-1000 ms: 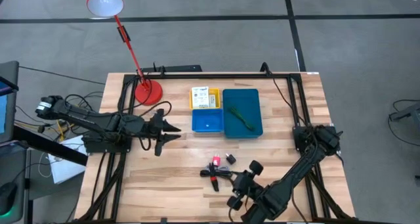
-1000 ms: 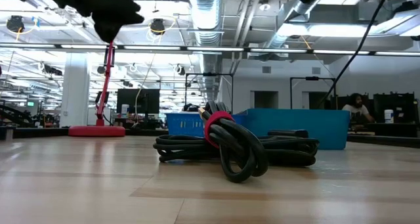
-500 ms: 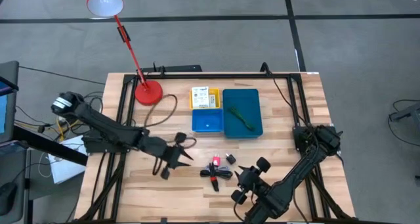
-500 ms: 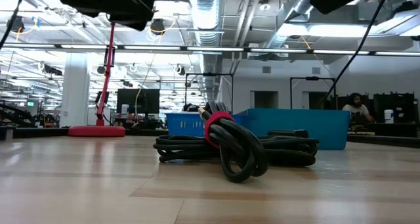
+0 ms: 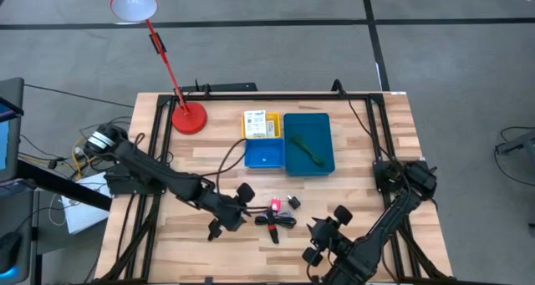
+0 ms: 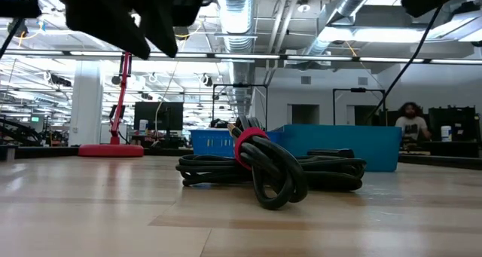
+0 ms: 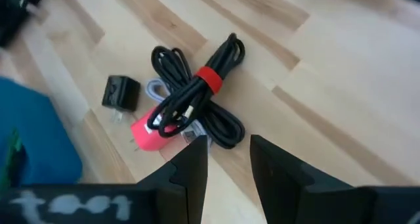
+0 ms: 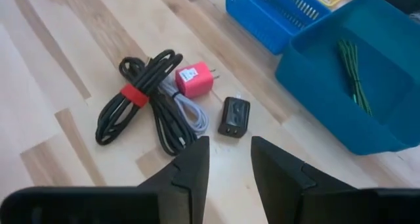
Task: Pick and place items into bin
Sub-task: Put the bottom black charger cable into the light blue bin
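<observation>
A black cord bundle with a red tie (image 5: 276, 222) lies on the wood near the table's near edge. A pink charger (image 5: 274, 206) and a small black plug (image 5: 292, 201) lie beside it. All three show in the left wrist view: the bundle (image 7: 197, 96), the charger (image 7: 151, 133) and the plug (image 7: 121, 92). The green cord (image 5: 308, 150) lies in the bin's teal compartment (image 5: 322, 122). The white labelled box (image 5: 261, 124) sits in the yellow one. My left gripper (image 5: 227, 218) is open, above and just left of the bundle. My right gripper (image 5: 324, 239) is open, to the bundle's right.
The red desk lamp's base (image 5: 189, 116) stands at the far left of the table, and its head reaches beyond the far edge. A small blue compartment (image 5: 264, 156) adjoins the teal one. A pale grey cord (image 8: 187, 112) lies under the bundle. Bare wood lies near the bundle.
My left gripper has swung from the table's left-centre toward the near edge and the right, ending beside the cord bundle. My right gripper has drifted slightly toward the right edge. The items on the table have stayed put.
</observation>
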Controlling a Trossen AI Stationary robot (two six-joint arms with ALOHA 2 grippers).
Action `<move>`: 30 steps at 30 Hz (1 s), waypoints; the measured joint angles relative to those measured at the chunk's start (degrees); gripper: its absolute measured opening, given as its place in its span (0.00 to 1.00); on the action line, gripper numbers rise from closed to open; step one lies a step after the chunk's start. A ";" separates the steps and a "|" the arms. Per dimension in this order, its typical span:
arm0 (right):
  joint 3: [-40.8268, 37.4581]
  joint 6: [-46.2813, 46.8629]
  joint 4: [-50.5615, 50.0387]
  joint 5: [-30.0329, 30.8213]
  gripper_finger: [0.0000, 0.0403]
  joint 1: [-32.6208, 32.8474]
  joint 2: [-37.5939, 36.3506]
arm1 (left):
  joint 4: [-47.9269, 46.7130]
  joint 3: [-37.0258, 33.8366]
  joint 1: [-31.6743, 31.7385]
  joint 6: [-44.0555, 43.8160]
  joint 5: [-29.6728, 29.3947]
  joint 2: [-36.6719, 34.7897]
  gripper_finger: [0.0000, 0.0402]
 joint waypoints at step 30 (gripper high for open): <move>0.00 -0.09 -0.46 -3.91 0.26 0.37 0.00 | 8.53 2.21 0.20 16.92 -8.44 4.80 0.39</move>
